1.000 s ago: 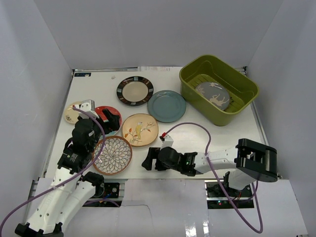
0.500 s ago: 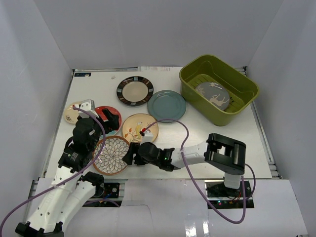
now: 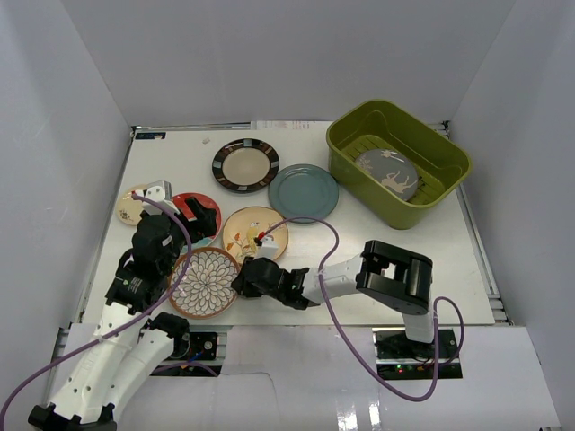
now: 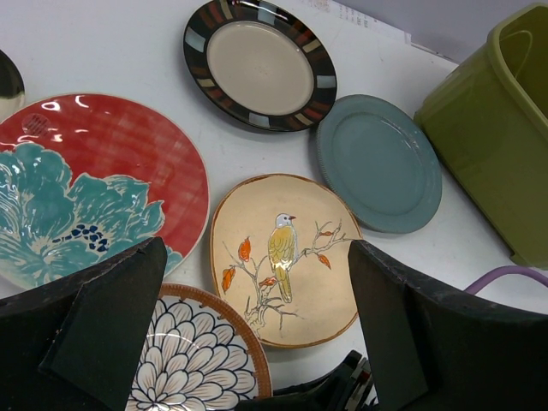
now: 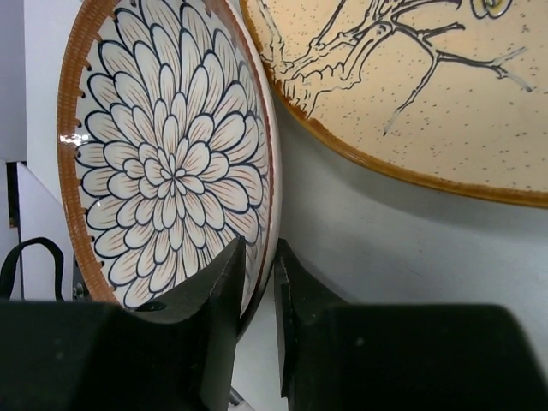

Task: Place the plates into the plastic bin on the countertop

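Petal plate (image 3: 205, 283) lies nearest, at the front left of the white worktop (image 3: 180, 153), just ahead of the arm bases. The right claw (image 5: 259, 257) reaches in low from the right and is clenched on this plate's right-hand rim. In the wrist view one finger sits on the patterned side and the other on the outer side, with only the brown edge between them.

The left claw (image 4: 257, 282) hangs above the left group of plates, spread wide and grasping nothing; its fingers stand well apart.

Just behind and to the right of the petal plate is the tan bird plate (image 3: 255, 235), the two rims just beside each other. Left of it lies the red and teal floral plate (image 4: 103, 171), partly hidden by the left arm in the top view. The cream plate (image 3: 130, 208) is further left, near the worktop's left edge, and also partly covered.

Further back, the teal plate (image 3: 304, 192) lies near the bird plate's far right side. The striped plate (image 3: 245, 165) is behind and left of it, close to its rim.

At the far right stands the olive-green bin (image 3: 449, 162). The grey plate (image 3: 386, 173) lies inside, on its slotted bottom.
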